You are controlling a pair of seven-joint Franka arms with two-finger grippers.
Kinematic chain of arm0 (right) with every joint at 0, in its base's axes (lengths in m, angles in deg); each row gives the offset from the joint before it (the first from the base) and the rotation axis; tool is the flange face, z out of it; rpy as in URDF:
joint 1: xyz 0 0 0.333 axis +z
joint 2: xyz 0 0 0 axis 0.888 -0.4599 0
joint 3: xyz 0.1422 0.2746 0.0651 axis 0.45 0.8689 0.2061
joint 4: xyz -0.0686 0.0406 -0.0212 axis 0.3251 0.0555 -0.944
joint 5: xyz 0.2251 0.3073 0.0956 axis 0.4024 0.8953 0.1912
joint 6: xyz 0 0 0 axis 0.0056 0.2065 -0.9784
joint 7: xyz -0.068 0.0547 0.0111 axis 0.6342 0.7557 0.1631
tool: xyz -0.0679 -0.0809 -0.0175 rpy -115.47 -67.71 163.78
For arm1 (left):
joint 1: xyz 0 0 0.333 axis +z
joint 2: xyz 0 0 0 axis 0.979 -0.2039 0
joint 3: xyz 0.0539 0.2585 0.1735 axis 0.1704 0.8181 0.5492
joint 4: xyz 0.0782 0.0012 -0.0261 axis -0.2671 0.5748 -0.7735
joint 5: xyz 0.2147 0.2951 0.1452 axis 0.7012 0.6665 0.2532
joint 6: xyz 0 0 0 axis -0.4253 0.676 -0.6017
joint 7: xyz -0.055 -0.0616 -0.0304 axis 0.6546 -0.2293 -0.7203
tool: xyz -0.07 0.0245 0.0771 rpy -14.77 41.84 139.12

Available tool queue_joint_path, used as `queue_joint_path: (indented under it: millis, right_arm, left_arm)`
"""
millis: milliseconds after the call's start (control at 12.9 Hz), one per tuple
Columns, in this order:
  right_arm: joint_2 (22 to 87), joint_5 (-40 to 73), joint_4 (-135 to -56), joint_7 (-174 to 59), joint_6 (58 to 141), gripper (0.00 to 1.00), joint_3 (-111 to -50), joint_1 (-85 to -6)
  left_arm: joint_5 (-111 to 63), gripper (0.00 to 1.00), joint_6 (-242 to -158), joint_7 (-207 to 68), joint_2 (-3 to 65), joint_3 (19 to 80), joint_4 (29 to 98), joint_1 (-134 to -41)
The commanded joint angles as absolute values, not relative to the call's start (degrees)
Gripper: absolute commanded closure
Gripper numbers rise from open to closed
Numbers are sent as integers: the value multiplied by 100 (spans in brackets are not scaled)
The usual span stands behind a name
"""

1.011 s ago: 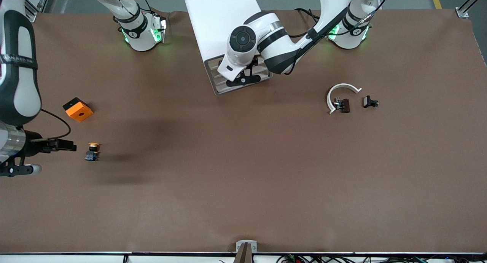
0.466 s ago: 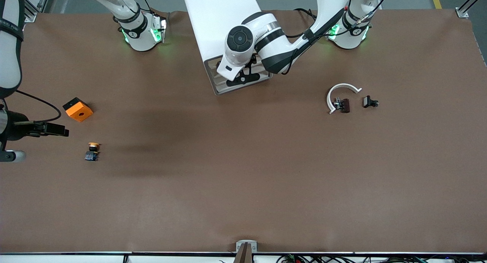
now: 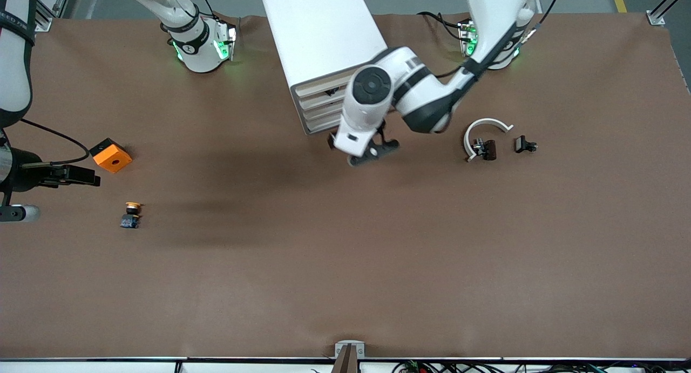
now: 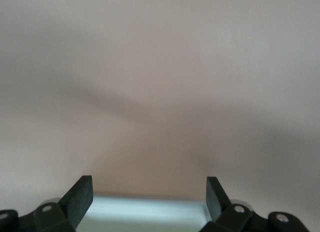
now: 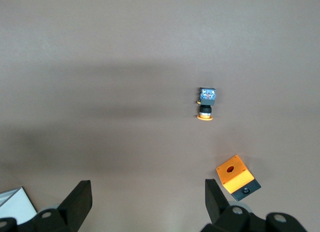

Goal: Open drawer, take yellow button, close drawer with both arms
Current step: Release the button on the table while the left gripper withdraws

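left hand [image 3: 371,153] hangs released by the cabinet [image 3: 324,49], right hand [image 3: 81,175] released too; button [image 3: 131,214] out, drawers [image 3: 319,87] look shut, so i'd back away gently.

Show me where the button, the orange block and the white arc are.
button [image 3: 131,214], front view, on its black body.
orange block [image 3: 111,156], front view, on its top face beside the hole.
white arc [image 3: 486,122], front view, on the curved strip.

Even overhead light leaves the brown matte table [image 3: 378,265] glare-free, with soft broad shadows spreading toward three o'clock from the small orange-capped push-button [image 3: 131,214], while the left wrist view is hazy and washed out, the right wrist view crisp
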State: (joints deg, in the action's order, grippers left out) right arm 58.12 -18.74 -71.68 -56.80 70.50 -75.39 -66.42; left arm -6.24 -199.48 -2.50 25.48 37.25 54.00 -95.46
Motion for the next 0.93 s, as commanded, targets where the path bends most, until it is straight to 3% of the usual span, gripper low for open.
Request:
queue_joint_path:
  millis: [0, 233, 544, 855]
  right_arm:
    - [5877, -1940, -6814, -5756, 6752, 0, -7597, -6657]
    - [5877, -2107, -6690, -5765, 6760, 0, -7597, -6657]
    - [6193, -2072, -6752, -5756, 6611, 0, -7562, -6736]
    - [6526, -2019, -6953, -5774, 6312, 0, -7544, -6701]
  left_arm:
    - [-24, 0, -19829, -276, 2698, 4048, 5131, -9101]
    - [882, 0, -19794, -575, 2689, 4085, 5156, -8510]
    - [920, 0, -19373, -680, 2813, 4085, 4797, -7974]
    - [814, 0, -18792, -2435, 3128, 3998, 4524, -7403]
